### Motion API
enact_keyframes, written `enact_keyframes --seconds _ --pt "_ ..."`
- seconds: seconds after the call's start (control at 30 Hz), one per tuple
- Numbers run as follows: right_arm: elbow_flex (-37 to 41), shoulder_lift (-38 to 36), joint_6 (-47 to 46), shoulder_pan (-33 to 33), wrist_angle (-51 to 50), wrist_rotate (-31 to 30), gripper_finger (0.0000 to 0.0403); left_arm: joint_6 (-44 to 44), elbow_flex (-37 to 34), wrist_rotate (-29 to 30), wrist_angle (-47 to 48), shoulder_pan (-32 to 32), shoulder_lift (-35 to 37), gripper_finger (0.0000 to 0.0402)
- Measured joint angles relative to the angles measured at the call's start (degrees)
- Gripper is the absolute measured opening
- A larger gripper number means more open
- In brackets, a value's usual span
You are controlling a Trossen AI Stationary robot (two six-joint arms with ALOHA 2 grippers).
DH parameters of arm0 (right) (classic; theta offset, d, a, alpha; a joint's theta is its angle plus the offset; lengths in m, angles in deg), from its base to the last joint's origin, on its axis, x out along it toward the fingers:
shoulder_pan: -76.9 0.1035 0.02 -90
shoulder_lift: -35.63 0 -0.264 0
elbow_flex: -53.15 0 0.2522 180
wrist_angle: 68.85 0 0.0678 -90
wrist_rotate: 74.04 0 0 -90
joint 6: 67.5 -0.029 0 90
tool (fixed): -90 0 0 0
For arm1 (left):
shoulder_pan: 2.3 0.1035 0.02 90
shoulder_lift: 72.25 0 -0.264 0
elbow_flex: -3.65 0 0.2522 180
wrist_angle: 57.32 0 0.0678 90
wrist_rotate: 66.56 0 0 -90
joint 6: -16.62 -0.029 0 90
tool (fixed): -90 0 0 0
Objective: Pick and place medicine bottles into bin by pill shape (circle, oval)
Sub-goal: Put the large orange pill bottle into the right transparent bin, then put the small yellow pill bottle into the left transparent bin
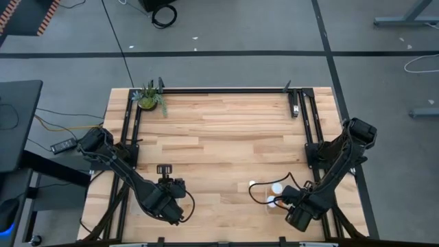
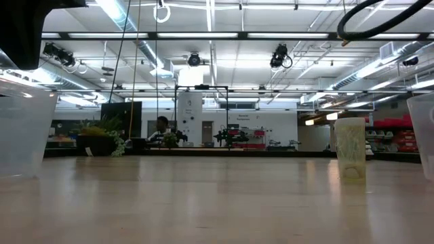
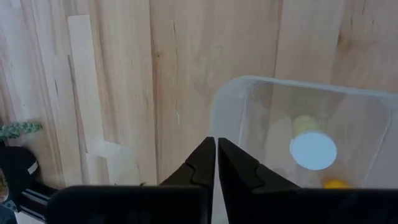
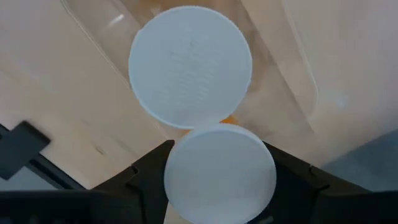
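Note:
My right gripper (image 4: 219, 186) is shut on a white-capped medicine bottle (image 4: 219, 174), near the table's front right (image 1: 273, 201). Just beyond it a second, white-capped bottle (image 4: 189, 65) stands inside a clear bin (image 4: 283, 74). My left gripper (image 3: 216, 163) is shut on nothing, hanging by the rim of another clear bin (image 3: 231, 93) at the front left. That bin holds one white-capped bottle (image 3: 314, 150). The low view shows a translucent bottle (image 2: 350, 148) standing upright on its base on the table. My right gripper pinches the bottle between its two fingers (image 4: 149, 171), one on each side, just below the round white cap (image 4: 186, 186). The fingers point down from above. The cap hides the bottle's body and whatever is under it.
A small potted plant (image 1: 151, 98) stands at the far left corner. A black frame (image 1: 226, 90) runs along the table's far edge and sides. The middle of the wooden tabletop (image 1: 226, 144) is bare. A small black object (image 1: 163, 169) lies near my left arm.

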Motion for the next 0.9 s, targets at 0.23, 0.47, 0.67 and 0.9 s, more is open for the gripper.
enact_keyframes --seconds 0.23,0.47,0.67,0.9 --pt "0.00 0.00 -0.16 -0.01 -0.07 -1.25 0.0236 -0.91 -0.01 0.00 -0.02 0.00 0.00 0.0022" --pt "-0.05 0.00 -0.12 -0.79 -0.50 -0.28 0.0268 -2.87 0.00 2.86 -1.14 0.24 0.01 0.0024" --pt "-1.48 -1.88 0.33 -1.09 -2.96 2.86 0.0275 -7.74 0.00 9.11 -5.15 0.79 0.01 0.0047" --pt "-4.54 -8.95 0.06 -2.93 -10.24 -0.48 0.0274 -18.03 -0.02 17.25 -15.70 4.07 0.01 0.0076"
